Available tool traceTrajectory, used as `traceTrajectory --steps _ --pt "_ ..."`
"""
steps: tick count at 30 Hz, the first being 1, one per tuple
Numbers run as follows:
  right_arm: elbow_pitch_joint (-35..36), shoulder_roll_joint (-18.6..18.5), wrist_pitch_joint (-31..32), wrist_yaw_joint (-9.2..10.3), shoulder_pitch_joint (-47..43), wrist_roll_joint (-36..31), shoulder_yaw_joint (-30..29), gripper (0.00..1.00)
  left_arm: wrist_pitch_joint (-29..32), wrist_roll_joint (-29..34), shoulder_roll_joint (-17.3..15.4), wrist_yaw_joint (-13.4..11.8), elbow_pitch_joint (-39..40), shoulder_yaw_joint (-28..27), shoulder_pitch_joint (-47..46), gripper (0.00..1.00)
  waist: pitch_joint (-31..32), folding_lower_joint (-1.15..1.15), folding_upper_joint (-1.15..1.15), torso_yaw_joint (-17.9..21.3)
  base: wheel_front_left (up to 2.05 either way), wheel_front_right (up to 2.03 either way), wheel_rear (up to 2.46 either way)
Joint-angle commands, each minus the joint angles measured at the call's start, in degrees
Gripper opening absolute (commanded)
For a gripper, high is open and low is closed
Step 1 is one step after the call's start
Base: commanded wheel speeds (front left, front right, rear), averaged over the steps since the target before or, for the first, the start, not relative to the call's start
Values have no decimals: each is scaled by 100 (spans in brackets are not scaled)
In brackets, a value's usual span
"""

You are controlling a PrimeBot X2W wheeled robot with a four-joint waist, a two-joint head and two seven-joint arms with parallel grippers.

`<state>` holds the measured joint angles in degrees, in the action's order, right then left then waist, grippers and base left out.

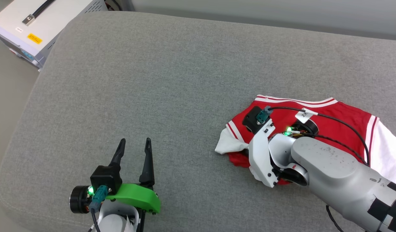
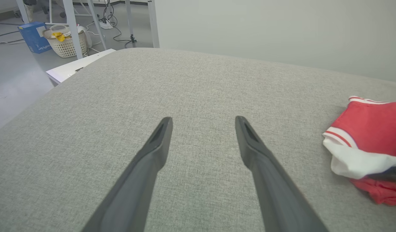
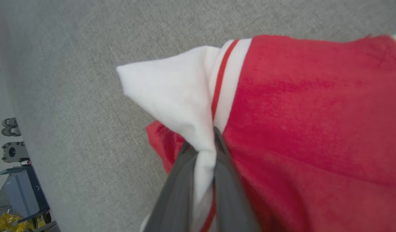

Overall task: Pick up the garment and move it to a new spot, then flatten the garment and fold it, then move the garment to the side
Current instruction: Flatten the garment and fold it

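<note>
The garment [image 1: 340, 119] lies crumpled on the right half of the grey fabric surface [image 1: 153, 80], red body upward, with striped trim along its far edge.

Starting at your left, a white equipment case [image 1: 40, 29] stands off the surface's far left corner. Nearer you on the left, your left claw [image 1: 135, 140] is released. Its two dark fingers are spread wide and point away from you, with bare grey fabric between them, well apart from the garment. That arm's wrist camera shows the garment [image 2: 369, 129] at the right edge of its picture.

Moving right, you reach a bunched white sleeve [image 1: 228, 143] at the garment's left end. Your right claw [image 3: 202, 141] is clenched on that sleeve [image 3: 172, 90], with the white cloth pinched between the two fingers just beside the red-and-white striped seam. The right forearm [image 1: 330, 167] reaches in from the lower right and lies over the garment's near part. A second white sleeve [image 1: 390, 151] lies at the far right edge.
</note>
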<state>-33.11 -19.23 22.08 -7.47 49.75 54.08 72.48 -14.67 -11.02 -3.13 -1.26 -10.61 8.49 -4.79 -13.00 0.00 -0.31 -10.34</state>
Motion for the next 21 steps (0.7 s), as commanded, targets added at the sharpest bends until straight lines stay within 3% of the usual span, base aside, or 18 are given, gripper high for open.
traceTrajectory --steps 1,2,10,15,21 --pt "-87 74 -72 -2 -190 -65 82 40 -33 -12 25 -32 -11 -43 -41 100 27 0 31 30 0 0 0" --pt "-87 94 -214 -2 -171 -104 83 100 -33 13 25 -31 -18 -65 -30 100 56 0 31 51 0 0 0" --pt "247 -217 -1992 -2 -82 -259 -146 100 -33 219 25 61 28 -333 67 100 371 0 31 264 0 0 0" --pt "64 -506 -3248 -2 -272 -703 -995 100 -33 354 25 149 138 -538 130 100 544 0 31 489 0 0 0" --pt "-142 -531 -3696 -2 -877 -1671 -2686 100 -33 498 -2 308 262 -694 119 100 716 0 31 741 0 0 0"
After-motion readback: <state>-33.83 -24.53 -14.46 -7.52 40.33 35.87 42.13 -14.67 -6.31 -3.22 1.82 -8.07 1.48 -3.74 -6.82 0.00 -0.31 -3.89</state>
